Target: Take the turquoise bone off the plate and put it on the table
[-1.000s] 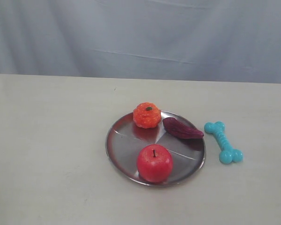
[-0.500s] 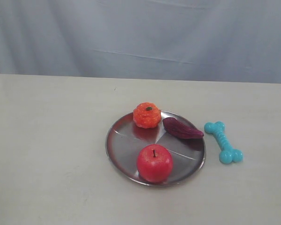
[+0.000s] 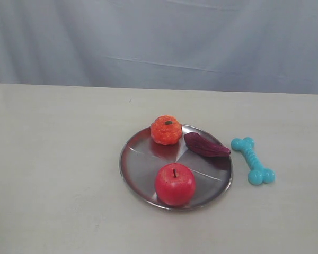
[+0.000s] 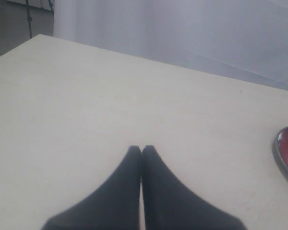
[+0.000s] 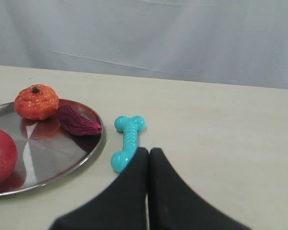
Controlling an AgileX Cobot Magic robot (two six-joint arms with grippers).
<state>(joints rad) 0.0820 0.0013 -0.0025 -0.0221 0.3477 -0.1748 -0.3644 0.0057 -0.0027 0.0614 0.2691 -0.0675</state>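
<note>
The turquoise bone (image 3: pixel 253 160) lies flat on the cream table (image 3: pixel 58 159), just right of the silver plate (image 3: pixel 143 164) and not touching it. In the right wrist view the turquoise bone (image 5: pixel 127 139) sits beside the plate (image 5: pixel 62 158), and my right gripper (image 5: pixel 148 150) is shut and empty, its tips close to the bone's near knob. My left gripper (image 4: pixel 141 148) is shut with nothing in it, over bare table (image 4: pixel 86 105), with the plate's rim (image 4: pixel 281 155) off to one side. Neither gripper shows in the exterior view.
On the plate are a red apple (image 3: pixel 174 183), an orange pumpkin toy (image 3: pixel 166 129) and a dark purple piece (image 3: pixel 205 145). A grey-white curtain (image 3: pixel 159 42) hangs behind the table's far edge.
</note>
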